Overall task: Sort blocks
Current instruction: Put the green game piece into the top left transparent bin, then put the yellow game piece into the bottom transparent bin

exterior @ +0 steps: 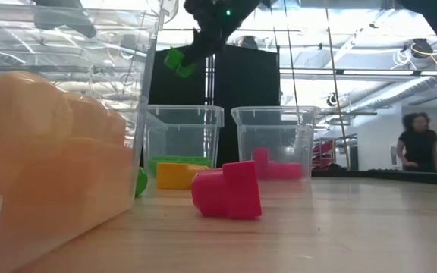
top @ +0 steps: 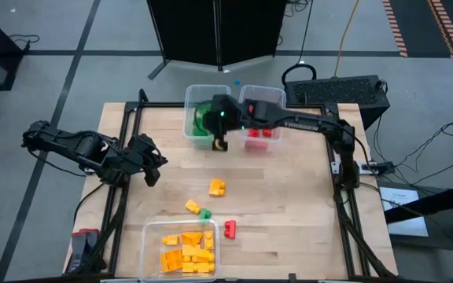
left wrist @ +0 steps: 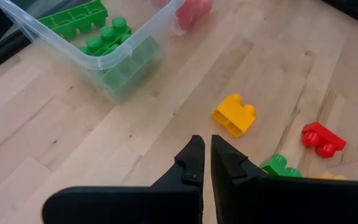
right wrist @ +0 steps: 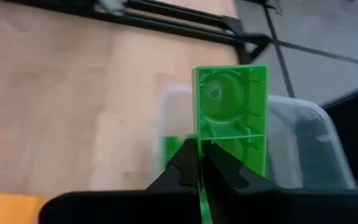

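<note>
The right hand (right wrist: 202,163) is closed on a green block (right wrist: 231,106) and holds it in the air above the clear tub (top: 199,101) that contains green blocks. The adjacent tub (top: 277,97) contains red blocks. The left hand (left wrist: 206,167) is closed and empty, over the counter's (top: 289,196) left side. Loose yellow (top: 217,187), green (top: 205,212) and red (top: 230,229) blocks lie mid-counter; the near tub (top: 149,236) holds yellow-orange blocks.

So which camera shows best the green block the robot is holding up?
The right wrist view: the green block stands large in it, pinched in the right gripper. The low view shows it small, high above the tubs. In the high view the arm hides it; the left wrist view misses it.
</note>
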